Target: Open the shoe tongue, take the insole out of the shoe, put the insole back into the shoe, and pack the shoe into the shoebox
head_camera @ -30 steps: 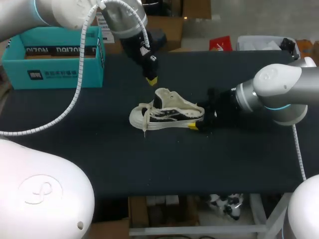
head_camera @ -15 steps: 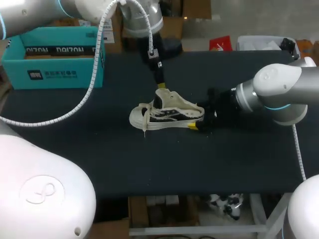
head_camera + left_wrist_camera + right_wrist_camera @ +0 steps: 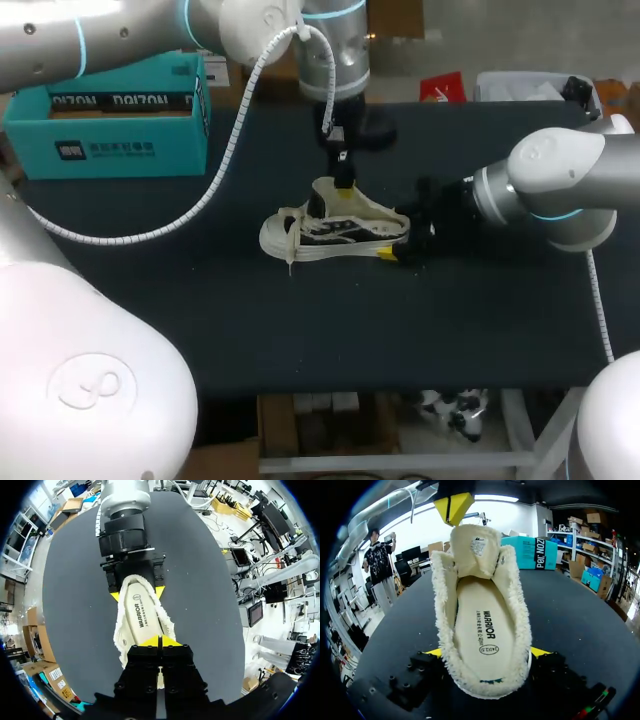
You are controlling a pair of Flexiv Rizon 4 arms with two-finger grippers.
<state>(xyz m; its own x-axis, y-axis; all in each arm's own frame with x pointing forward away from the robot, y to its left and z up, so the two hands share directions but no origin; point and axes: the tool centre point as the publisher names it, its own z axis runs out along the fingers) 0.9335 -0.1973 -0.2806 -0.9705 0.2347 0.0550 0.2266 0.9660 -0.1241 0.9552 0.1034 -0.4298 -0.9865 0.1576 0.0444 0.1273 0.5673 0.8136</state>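
So the cream-and-black sneaker with the fuzzy fleece lining (image 3: 335,228) is sitting on its sole around the middle of the black tabletop (image 3: 200,320), toe pointing to my left. The right gripper (image 3: 487,652) comes in at the heel end. Its 2 yellow-tipped fingers (image 3: 540,651) sit 1 on each side of the heel, pressed against it, so it's clamped on the sneaker.

The left gripper (image 3: 160,641) hangs just above the shoe opening, pointing down. Its jaws are fully closed, with both yellow tips meeting in 1 wedge and nothing visible between them. From the right wrist camera, that wedge sits right at the top edge of the cream padded tongue (image 3: 472,550), which stands up at the front of the opening. Can't tell if it's actually touching the tongue or just a hair above it.

The flat cream insole with dark print (image 3: 482,630) is lying inside the sneaker, fully seated as far as I can see.

The open teal cardboard shoebox (image 3: 110,125) is at the far left corner of the table, well apart from the sneaker.
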